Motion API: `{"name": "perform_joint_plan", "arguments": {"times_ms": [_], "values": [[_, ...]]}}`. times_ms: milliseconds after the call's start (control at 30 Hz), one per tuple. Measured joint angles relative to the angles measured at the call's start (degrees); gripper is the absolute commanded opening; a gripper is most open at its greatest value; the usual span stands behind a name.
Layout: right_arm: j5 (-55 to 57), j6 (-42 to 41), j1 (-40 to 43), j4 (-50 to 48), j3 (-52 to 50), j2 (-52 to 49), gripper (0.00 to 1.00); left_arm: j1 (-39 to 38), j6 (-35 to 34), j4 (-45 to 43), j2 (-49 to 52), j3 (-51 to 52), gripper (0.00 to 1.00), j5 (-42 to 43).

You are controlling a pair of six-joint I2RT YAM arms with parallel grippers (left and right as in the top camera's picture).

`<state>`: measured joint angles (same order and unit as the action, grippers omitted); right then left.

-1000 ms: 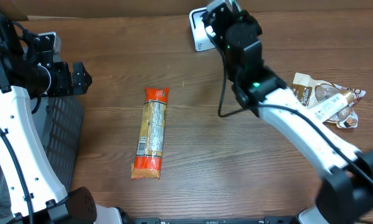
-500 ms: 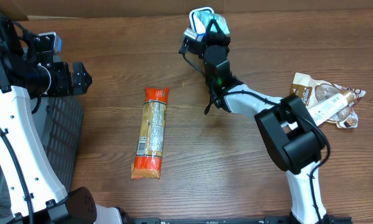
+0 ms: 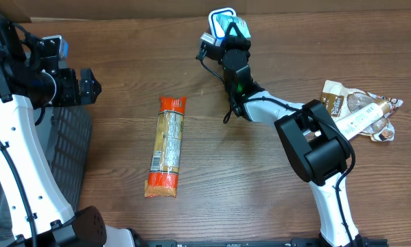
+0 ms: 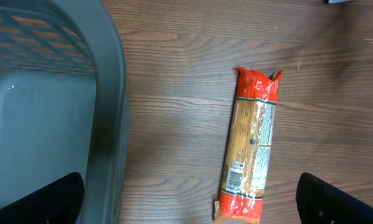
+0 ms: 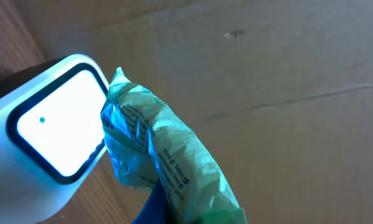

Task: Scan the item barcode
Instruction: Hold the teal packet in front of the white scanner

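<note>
Farthest left, your left claw [image 3: 93,84] hangs released, jaws spread wide with nothing between them. The grey plastic mesh basket [image 4: 105,93] sits under and just to the left of it. On its wrist view, the long clear packet of pasta with orange ends [image 4: 251,146] lies flat on the brown wooden table [image 3: 212,185] below the open jaws, toward the right fingertip, and apart from the basket's rim. The packet's white label panel faces up near its lower end.

To the right, at the far edge of the table, your right claw [image 3: 229,36] is clenched on the crinkly green plastic packet [image 5: 164,165]. It grips the packet's lower end, so the rest stands up past the fingers. Just left of the claw is the white scanner with a dark-rimmed glowing window [image 5: 49,137]. The packet's printed side sits right beside that window; you cannot tell whether they touch.

Well to the right of that claw lies a loose heap of brown-and-white and clear snack wrappers [image 3: 359,110].
</note>
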<state>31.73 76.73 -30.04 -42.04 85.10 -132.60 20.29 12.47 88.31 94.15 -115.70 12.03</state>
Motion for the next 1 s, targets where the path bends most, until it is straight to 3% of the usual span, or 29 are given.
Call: {"name": "perform_joint_plan", "arguments": {"times_ms": [333, 500, 600, 800, 1000], "values": [[1.0, -3.7, 0.0, 2.3, 0.1, 0.0, 0.04, 0.0, 0.0, 0.0, 0.0, 0.0, 0.99, 0.0], [7.6, -7.7, 0.0, -2.8, 0.1, 0.3, 0.03, 0.0, 0.0, 0.0, 0.0, 0.0, 1.0, 0.0], [10.7, -10.8, 0.0, 0.2, 0.1, 1.9, 0.03, 0.0, 0.0, 0.0, 0.0, 0.0, 1.0, 0.0], [10.3, -24.8, 0.0, 27.8, 0.0, 15.8, 0.03, 0.0, 0.0, -0.1, 0.0, 0.1, 1.0, 0.0], [-4.0, -52.7, 2.3, 59.8, 0.6, 36.6, 0.04, 0.0, 0.0, 0.0, 0.0, 0.2, 1.0, 0.0]]}}
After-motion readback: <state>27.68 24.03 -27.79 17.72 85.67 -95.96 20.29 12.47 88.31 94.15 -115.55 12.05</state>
